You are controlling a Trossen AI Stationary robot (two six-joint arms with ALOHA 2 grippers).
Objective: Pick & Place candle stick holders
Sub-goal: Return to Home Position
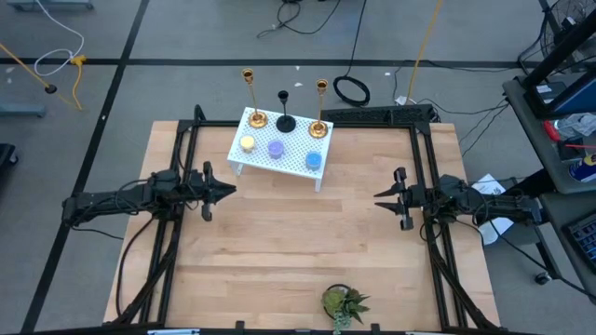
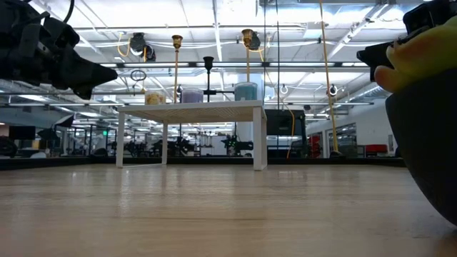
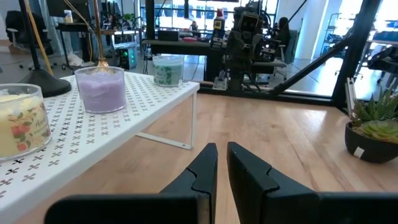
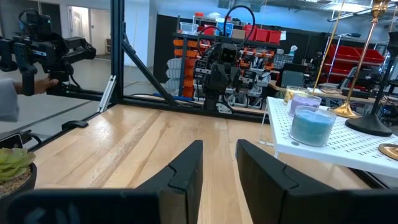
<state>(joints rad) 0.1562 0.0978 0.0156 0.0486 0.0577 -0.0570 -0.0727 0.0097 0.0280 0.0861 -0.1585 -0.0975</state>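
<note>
Pale wood planks with a smooth grain form the desk. At the middle of its far edge stands a white metal rack, a flat top punched with small holes on thin legs. Along the rack's far edge stand the three candle stick holders, each upright on a round flared base with a thin stem and small cup. A tall shiny brass candlestick is at the rack's far left corner, a shorter matte black candlestick at the middle, and a second glossy brass candlestick towards the right. Along the rack's near edge sit three squat glass-jar candles: a cream-yellow one, a lilac one and a blue one. A spiky green succulent in a dark round pot rests at the desk's near edge.

The left gripper hovers inside the desk's left edge, its dark angular fingers nearly together and empty. The right gripper hovers inside the right edge, fingers parted, gripping nothing.
</note>
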